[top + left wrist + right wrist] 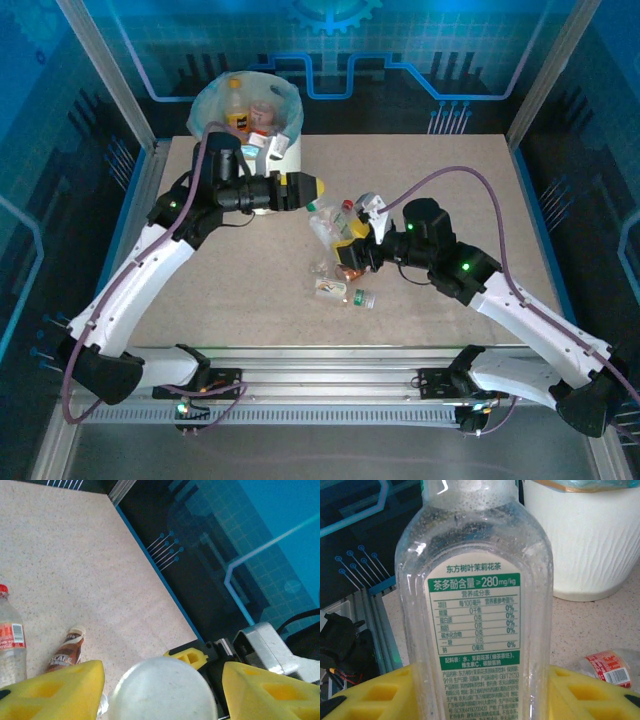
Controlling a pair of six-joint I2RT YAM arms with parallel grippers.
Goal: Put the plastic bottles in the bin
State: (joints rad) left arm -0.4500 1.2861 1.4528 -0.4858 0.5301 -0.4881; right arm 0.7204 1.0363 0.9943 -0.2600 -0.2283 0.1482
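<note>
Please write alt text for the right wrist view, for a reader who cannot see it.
A clear plastic bottle with a white and green Chinese label stands between the yellow fingers of the right gripper. Behind it is the white bin on the speckled table, and a red-labelled bottle lies at lower right.

1. A round pale thing [160,695] sits between the yellow fingers [50,692] of the left tool [161,666]. It is blurred and cut by the lower edge, and whether the fingers press it cannot be told.
2. A red-capped bottle [10,640] runs off the left edge, and a finger hides the lower end of the brown-label bottle [65,652].
3. The green-label bottle [475,580] loses its cap at the top edge. Its base, clamped in the right tool [480,672], falls below the picture.
4. The bin [590,540] is cut at the top and right, and a red-label bottle [607,667] leaves the right edge.
5. From above, the left arm [240,190] covers the bin's front. The heaped bottles [335,275] on the desk [450,170] overlap.
</note>
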